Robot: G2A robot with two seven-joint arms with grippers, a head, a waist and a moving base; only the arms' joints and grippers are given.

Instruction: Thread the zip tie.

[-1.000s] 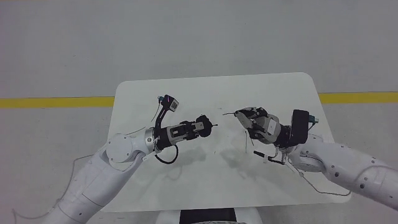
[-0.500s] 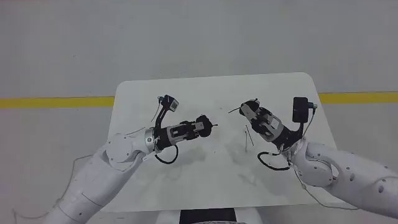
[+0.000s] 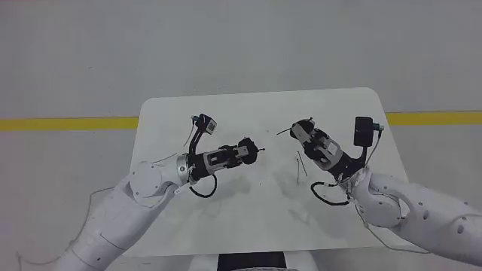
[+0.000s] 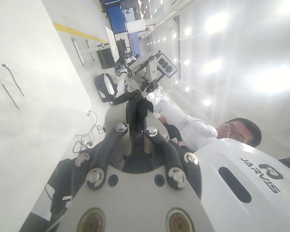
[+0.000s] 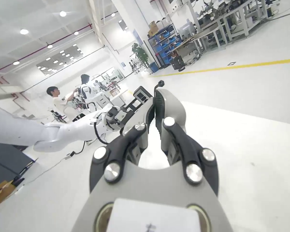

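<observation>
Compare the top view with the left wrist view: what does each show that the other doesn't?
Top view adds the whole white table and the zip tie sticking out of the right gripper. Left wrist view adds how the fingers of the left gripper meet: pressed together. Both show the two spare zip ties lying on the table.

right end effector [image 3: 296, 128] raised, turned inward
</observation>
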